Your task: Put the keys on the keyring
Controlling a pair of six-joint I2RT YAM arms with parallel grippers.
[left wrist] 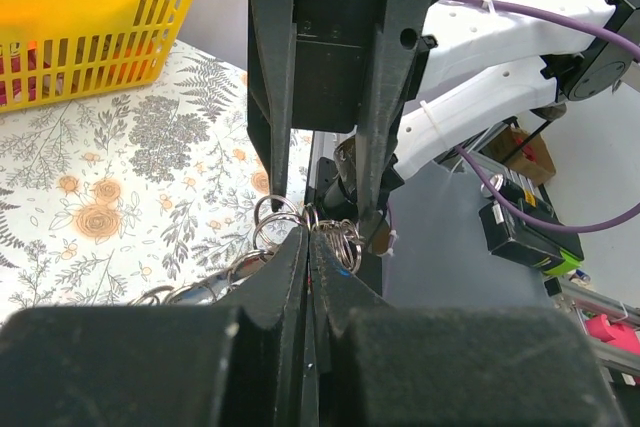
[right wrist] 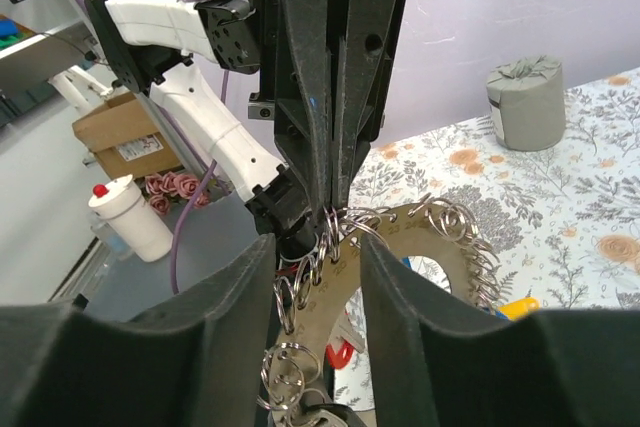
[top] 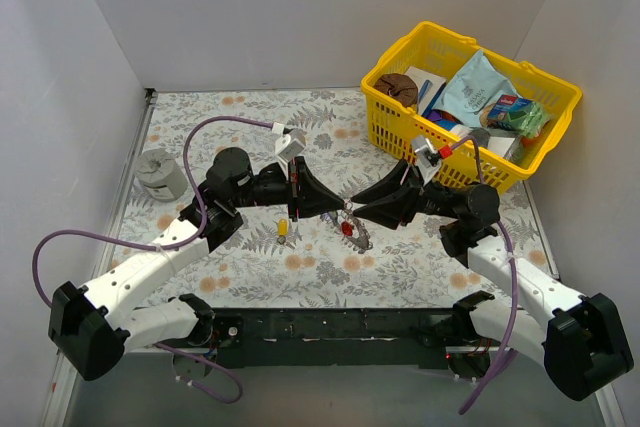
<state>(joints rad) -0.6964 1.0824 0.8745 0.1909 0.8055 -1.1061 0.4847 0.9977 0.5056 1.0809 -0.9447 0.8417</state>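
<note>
The keyring (right wrist: pixel 420 232) is a flat ring-shaped plate hung with several small silver split rings, held up at the table's middle (top: pixel 358 237). My left gripper (top: pixel 340 205) is shut on its rim among the split rings (left wrist: pixel 308 232). My right gripper (right wrist: pixel 318 247) faces it head-on. It stands open, with the plate's edge between its fingers and a gap on each side. Below the plate, a red key (top: pixel 347 229) hangs from the split rings, also visible from the right wrist (right wrist: pixel 340 352). A yellow key (top: pixel 283 229) lies to its left. I cannot make out the blue key.
A yellow basket (top: pixel 400 132) full of packets stands at the back right. A grey cylinder (top: pixel 160 172) sits at the left wall. Both arms stretch inward over the flowered cloth, and white walls close in the sides.
</note>
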